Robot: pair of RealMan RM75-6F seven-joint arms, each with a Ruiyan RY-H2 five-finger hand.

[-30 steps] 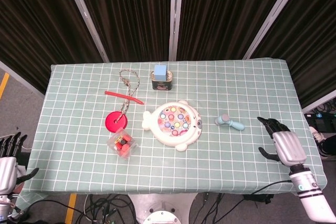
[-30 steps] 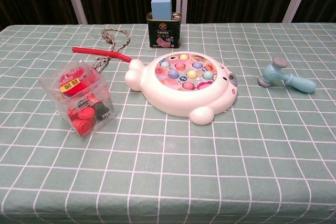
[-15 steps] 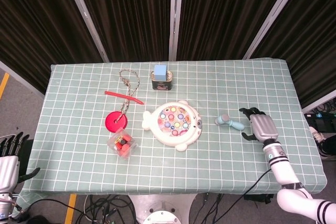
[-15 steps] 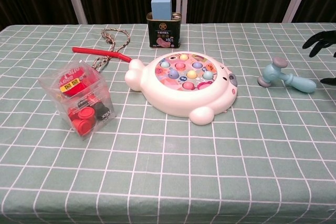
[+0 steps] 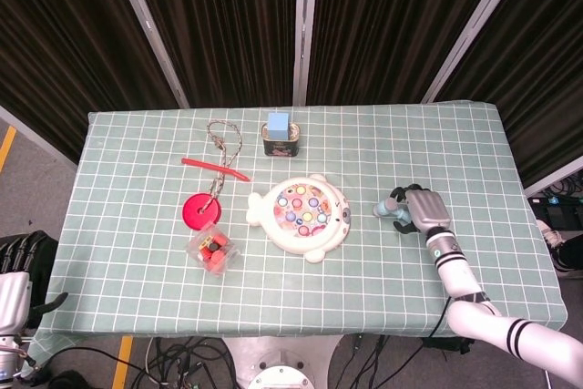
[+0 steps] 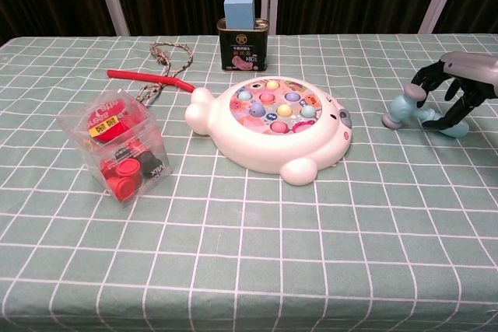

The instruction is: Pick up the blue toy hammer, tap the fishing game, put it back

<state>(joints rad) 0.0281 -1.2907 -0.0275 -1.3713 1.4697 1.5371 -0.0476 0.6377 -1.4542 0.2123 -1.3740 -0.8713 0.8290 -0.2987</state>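
The blue toy hammer (image 6: 403,106) lies flat on the checked cloth to the right of the fishing game (image 6: 272,122), its head (image 5: 389,206) pointing at the game. My right hand (image 6: 461,83) arches over the handle, fingers on the far side and thumb on the near side. The hand (image 5: 424,209) hides most of the handle in the head view. The hammer still rests on the table. The white fish-shaped game (image 5: 302,216) sits mid-table with coloured fish in its round top. My left hand (image 5: 16,284) hangs off the table's near left corner with nothing in it.
A dark green tin with a blue block on it (image 5: 280,137) stands behind the game. A red stick (image 5: 214,168), a looped rope (image 5: 223,138), a red disc (image 5: 202,210) and a clear box of red pieces (image 6: 120,145) lie to the left.
My right hand has travelled left from the table's right edge and now arches over the hammer's handle. The hammer has not moved. My left hand has sunk slightly.
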